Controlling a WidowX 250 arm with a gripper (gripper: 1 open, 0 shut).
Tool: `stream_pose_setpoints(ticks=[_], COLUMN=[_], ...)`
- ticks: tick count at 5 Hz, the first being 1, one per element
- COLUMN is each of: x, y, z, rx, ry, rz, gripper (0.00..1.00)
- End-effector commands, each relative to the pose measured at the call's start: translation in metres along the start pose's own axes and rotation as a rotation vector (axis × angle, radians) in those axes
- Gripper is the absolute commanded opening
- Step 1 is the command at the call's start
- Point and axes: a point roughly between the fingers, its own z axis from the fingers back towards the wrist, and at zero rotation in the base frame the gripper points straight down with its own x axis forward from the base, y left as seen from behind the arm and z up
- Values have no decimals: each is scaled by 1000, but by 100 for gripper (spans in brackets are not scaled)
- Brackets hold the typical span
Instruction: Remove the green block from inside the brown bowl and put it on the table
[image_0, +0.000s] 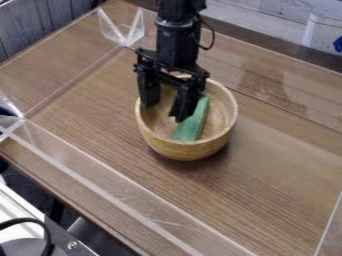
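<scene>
Camera view: a black gripper (168, 100) reaches down from the upper part of the frame over a round, light-tan wooden bowl (187, 150) on a brown table (254, 193). The jaws stand wide open, with one finger toward the left part of the bowl and the other toward its right part, beside the block. Both fingers reach over the bowl's opening; whether either touches the block or the bowl's inner surface cannot be told. The green block (193, 122), a small elongated bar, lies inside the bowl, in the right part of its interior as pictured. It is tilted, its upper end close to the bowl's far right wall and its lower end toward the near part of the bowl. Part of the block's left side is next to the dark finger. The bowl sits upright, its thick near wall facing the camera. The tabletop shows wood grain and long plank seams. Clear, shiny material (122, 27) stands at the upper left, behind the gripper. At the lower left corner, beyond the table edge, appear a white rounded object (19, 207) and a dark cable (44, 229).
</scene>
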Motion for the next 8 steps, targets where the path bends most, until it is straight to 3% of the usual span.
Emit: stream_pose_setpoints(ticks=[1,3,5,8], x=[14,22,17,3], y=[-5,-15,-22,-15], z=[14,15,11,23], rx=[34,78,34,-7], ry=[-57,-64,-76,-112], rz=[1,67,35,70], gripper=[100,100,100,100])
